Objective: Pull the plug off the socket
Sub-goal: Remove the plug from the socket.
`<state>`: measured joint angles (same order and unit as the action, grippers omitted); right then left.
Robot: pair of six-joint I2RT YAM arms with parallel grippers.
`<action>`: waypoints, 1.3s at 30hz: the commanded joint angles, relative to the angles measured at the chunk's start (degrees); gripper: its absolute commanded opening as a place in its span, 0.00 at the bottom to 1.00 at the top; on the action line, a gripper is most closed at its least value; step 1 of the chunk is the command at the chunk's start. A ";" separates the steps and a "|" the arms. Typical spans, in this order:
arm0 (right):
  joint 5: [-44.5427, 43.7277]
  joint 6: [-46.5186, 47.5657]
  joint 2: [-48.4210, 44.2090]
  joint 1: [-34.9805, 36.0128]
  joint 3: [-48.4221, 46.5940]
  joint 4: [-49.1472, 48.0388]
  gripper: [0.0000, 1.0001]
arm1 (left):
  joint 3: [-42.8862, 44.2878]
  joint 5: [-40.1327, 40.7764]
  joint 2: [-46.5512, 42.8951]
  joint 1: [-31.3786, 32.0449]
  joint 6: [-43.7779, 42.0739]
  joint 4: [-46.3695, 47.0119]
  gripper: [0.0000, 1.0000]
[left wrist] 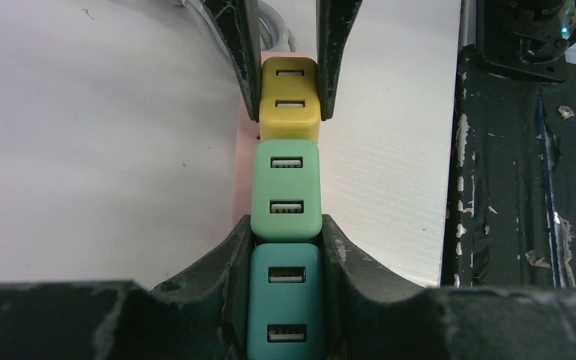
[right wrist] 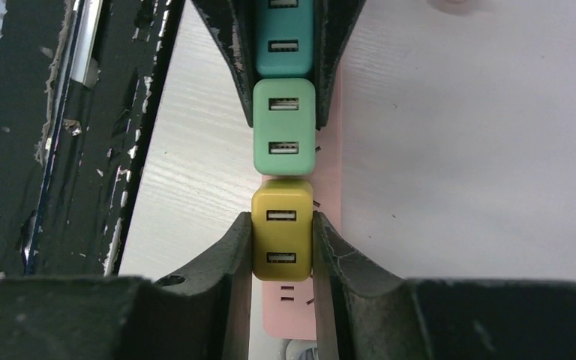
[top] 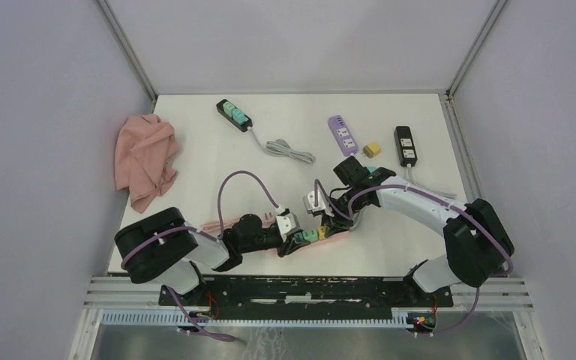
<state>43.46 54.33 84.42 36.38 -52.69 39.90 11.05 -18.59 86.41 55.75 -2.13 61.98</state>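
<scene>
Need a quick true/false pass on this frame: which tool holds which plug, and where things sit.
1. The right tool is shut on the yellow plug. True.
2. The left tool is also clamped on the yellow plug. False: its fingers are around the teal plug at the other end of the row.
3. The yellow plug is already off the pink strip. False: it sits on the strip, in line with the others.
4. The light green plug is in the middle, between the yellow and teal ones. True.
5. The pink cloth lies at the table's right edge. False: it is at the left edge, partly overhanging it.
</scene>
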 commanded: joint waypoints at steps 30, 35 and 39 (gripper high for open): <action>2.87 -2.37 -2.25 5.16 -3.36 0.81 0.00 | 0.01 0.44 -1.68 -0.02 -1.47 -1.70 0.03; 1.67 -3.18 -3.36 -1.41 -2.85 -0.03 0.00 | 0.20 0.09 -1.36 0.02 -1.46 -1.95 0.03; -0.84 4.65 -5.14 -2.28 -1.54 4.67 0.00 | 0.18 -0.03 -1.41 0.00 -1.47 -2.02 0.03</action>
<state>43.68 53.84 83.35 35.86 -53.17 41.54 11.60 -19.35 85.56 56.05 -2.17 60.82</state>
